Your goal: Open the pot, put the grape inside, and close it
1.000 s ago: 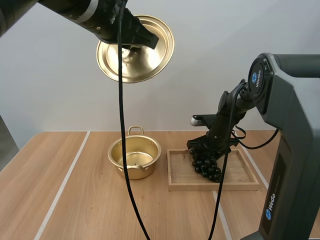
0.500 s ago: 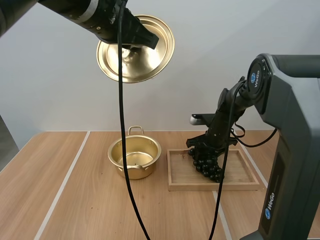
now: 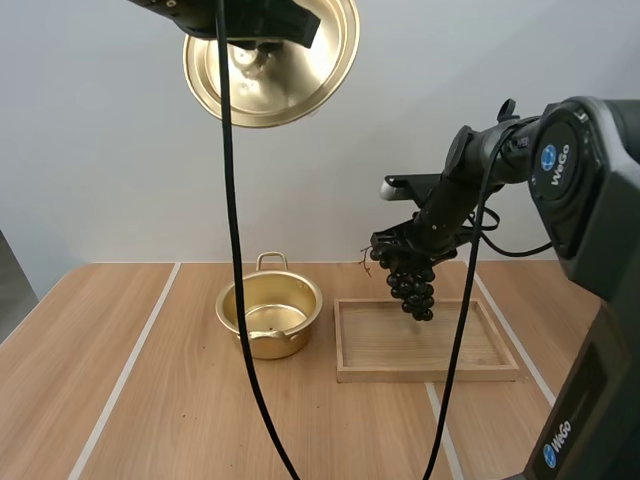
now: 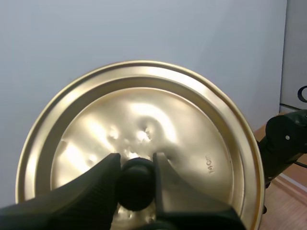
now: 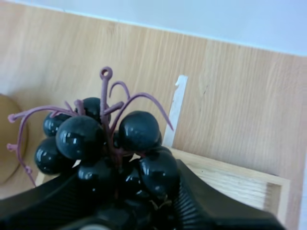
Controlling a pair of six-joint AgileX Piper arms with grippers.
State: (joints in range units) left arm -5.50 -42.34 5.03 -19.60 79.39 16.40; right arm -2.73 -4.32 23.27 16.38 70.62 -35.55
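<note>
Table (image 3: pixel 150 400): one pot (image 3: pixel 285 343), one lid (image 3: pixel 280 70), one bunch (image 3: pixel 412 285)

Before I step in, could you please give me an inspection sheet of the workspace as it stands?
Surface: wooden table, nothing spilled on it.
Job's things: pot stands open on the table, no grapes in it; lid is held high above the pot; bunch of grapes hangs in the air over the wooden tray, which sits beside the pot.
Clutter: nothing seen.
Grippers: left gripper is shut on the lid's knob; right gripper is shut on the top of the bunch of grapes.
Cables: nothing seen lying on the table.
Surroundings: plain pale wall behind the table.
</note>
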